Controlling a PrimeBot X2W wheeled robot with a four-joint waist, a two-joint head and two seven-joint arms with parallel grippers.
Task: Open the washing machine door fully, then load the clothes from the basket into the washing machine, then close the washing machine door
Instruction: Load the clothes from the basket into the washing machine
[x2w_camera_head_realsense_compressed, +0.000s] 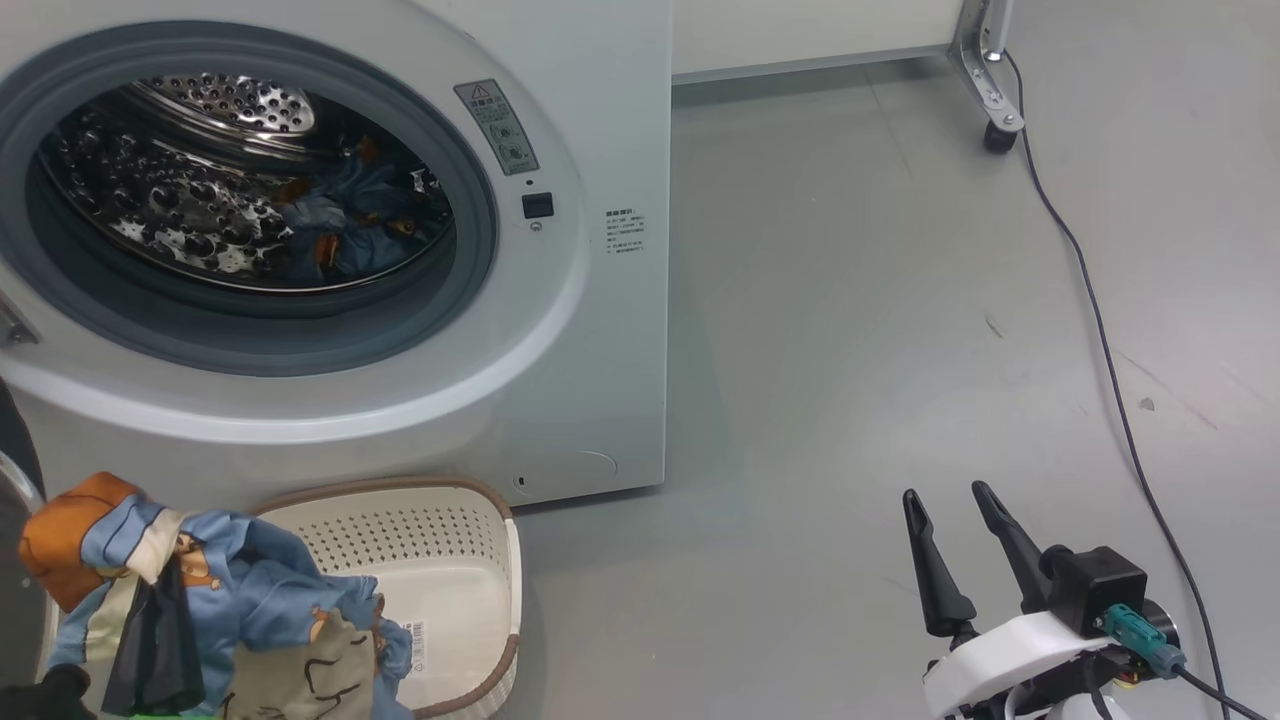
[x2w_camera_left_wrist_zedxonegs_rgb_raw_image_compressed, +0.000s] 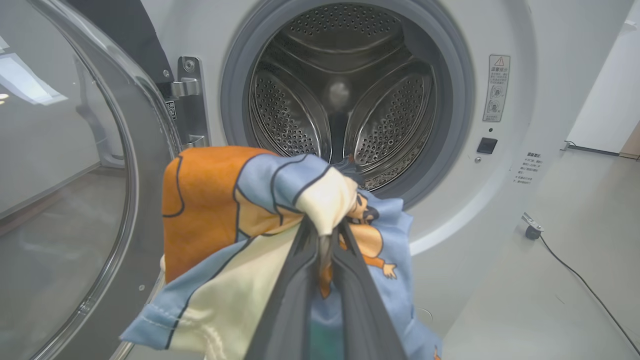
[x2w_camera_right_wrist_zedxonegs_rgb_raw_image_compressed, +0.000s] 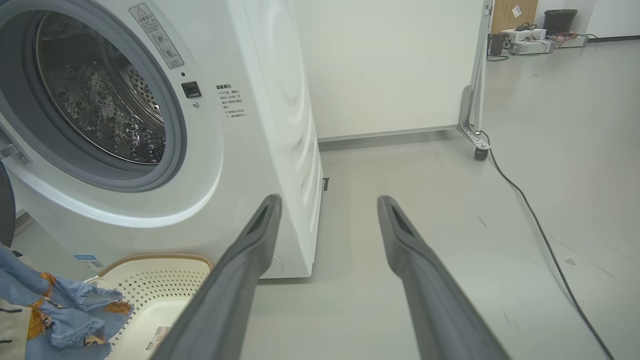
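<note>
1. Aloft before the big white front-loading washing machine (x2w_camera_head_realsense_compressed: 600, 350), the clothes (x2w_camera_left_wrist_zedxonegs_rgb_raw_image_compressed: 240, 210) hang as a soft bundle of light blue fabric, printed with orange-brown cartoon animals and pieced with cream-beige panels.
2. The left gripper (x2w_camera_left_wrist_zedxonegs_rgb_raw_image_compressed: 324, 240) has its two long dark fingers drawn narrowly together, pinching a fold of that bundle.
3. Below the machine's mouth, the bundle droops over the left end of the basket (x2w_camera_head_realsense_compressed: 400, 540), a small cream-white perforated plastic tub with a brown woven-look rim and a label sticker. Whether the trailing cloth touches it cannot be told.
4. The washing machine door (x2w_camera_left_wrist_zedxonegs_rgb_raw_image_compressed: 60, 175), round with a glossy black rim and bulging clear glass, stands swung open to the left on its metal hinge (x2w_camera_left_wrist_zedxonegs_rgb_raw_image_compressed: 190, 100). The grey rubber gasket (x2w_camera_left_wrist_zedxonegs_rgb_raw_image_compressed: 235, 100) and perforated steel drum (x2w_camera_left_wrist_zedxonegs_rgb_raw_image_compressed: 345, 100) are exposed.
5. Blue and orange patches show low inside the drum in the head view; whether they are cloth or a reflection is unclear.
6. The right gripper (x2w_camera_head_realsense_compressed: 945, 492) hovers over the grey floor (x2w_camera_head_realsense_compressed: 850, 350), well apart from the machine, with its fingers spread wide and holding nothing.
7. A thin black cable (x2w_camera_head_realsense_compressed: 1100, 330) trails across the floor at the right.
</note>
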